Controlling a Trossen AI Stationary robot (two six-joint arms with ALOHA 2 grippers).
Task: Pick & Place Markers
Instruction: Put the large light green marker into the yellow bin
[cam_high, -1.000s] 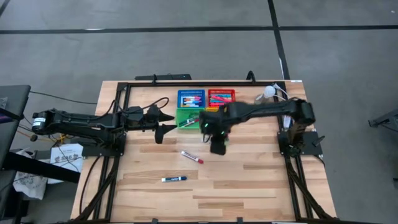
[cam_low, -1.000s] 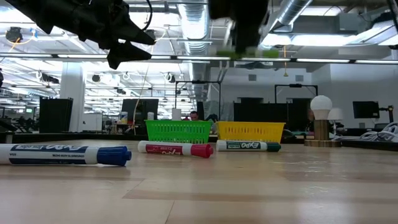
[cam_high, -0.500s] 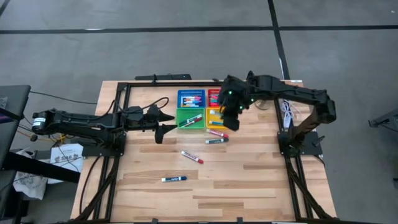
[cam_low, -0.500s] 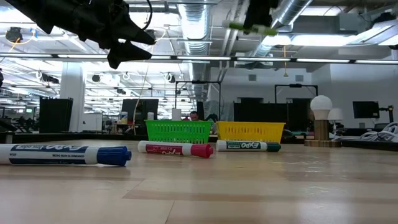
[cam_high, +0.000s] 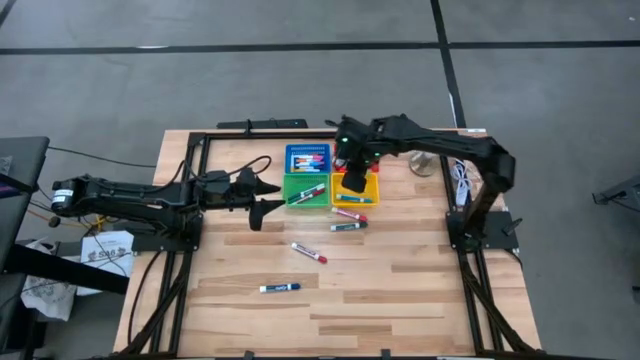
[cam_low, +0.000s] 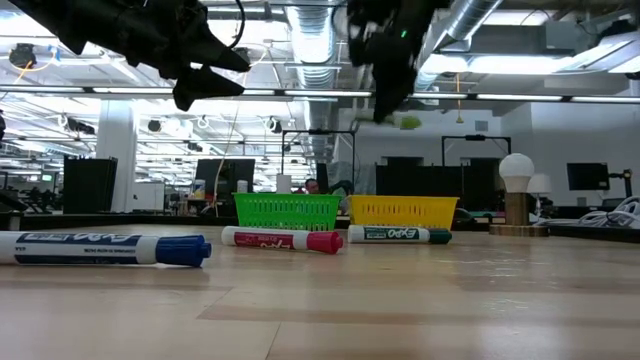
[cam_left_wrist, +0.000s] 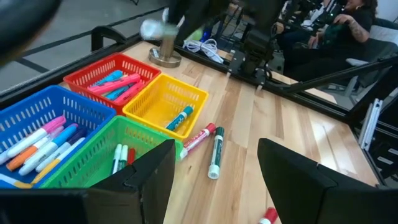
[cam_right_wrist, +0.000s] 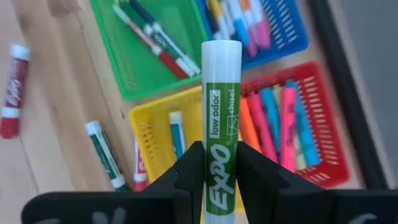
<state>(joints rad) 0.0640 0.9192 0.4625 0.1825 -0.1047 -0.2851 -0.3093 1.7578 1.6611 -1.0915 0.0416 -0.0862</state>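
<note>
While the wooden table (cam_high: 400, 300) carries the whole layout, the right arm reaches across its far side so that the right gripper (cam_high: 354, 172) hangs above the yellow basket (cam_high: 368, 190), its fingers (cam_right_wrist: 186, 171) clamped on a green-labelled marker (cam_right_wrist: 221, 124) that sticks out past the fingertips. The left arm lies level along the left side, and the left gripper (cam_high: 268, 196) hovers just left of the green basket (cam_high: 296, 182) with its fingers (cam_left_wrist: 155, 174) spread apart and nothing between them. Four mesh baskets sit together in a square: blue basket (cam_high: 307, 150) and red basket (cam_high: 368, 149) at the back, green and yellow in front, each with markers inside. On the bare wood lie loose markers: a red-capped marker (cam_high: 349, 214) and a green-capped marker (cam_high: 347, 227) just in front of the yellow basket, another red marker (cam_high: 308, 252) near the middle, and a blue marker (cam_high: 280, 288) well apart, nearer the front edge.
</note>
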